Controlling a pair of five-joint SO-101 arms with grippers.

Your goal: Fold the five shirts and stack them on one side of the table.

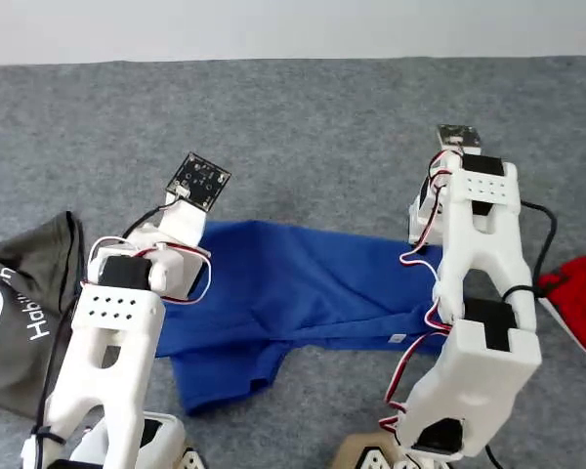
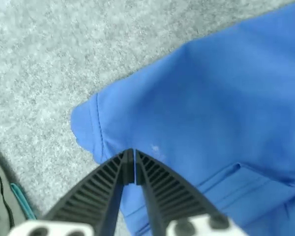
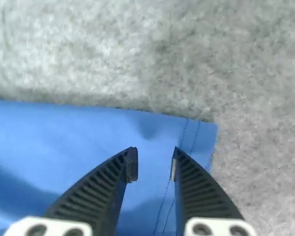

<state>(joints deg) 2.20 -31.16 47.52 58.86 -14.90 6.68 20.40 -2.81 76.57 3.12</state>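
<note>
Grey felt-like covering is lying over the whole table [image 1: 303,127] in the high view, and a white wall [image 1: 273,24] is running along its far edge. The blue shirt [image 1: 303,283] is lying spread across the middle, between the two arms. A dark shirt [image 1: 29,293] is sitting bunched at the left edge and a red shirt [image 1: 576,283] is poking in at the right edge. The left arm [image 1: 117,332] is stretching forward and leaning in over the blue shirt's left end. The right arm [image 1: 479,264] is rising steeply and bending down at the shirt's far right corner.

In the left wrist view, the left gripper [image 2: 134,157] is pointing down at the blue shirt close to a stitched, rounded edge. Its ribbed fingers [image 2: 108,182] are pressing together at the tips – whether any cloth is caught between them cannot be told. Grey covering is showing beside the shirt.

In the right wrist view, the right gripper [image 3: 153,164] is hanging over a hemmed corner of the blue shirt. Its fingers [image 3: 118,179] are standing a little apart – nothing is sitting between them, and the hem's stitching is running just under the gap.
</note>
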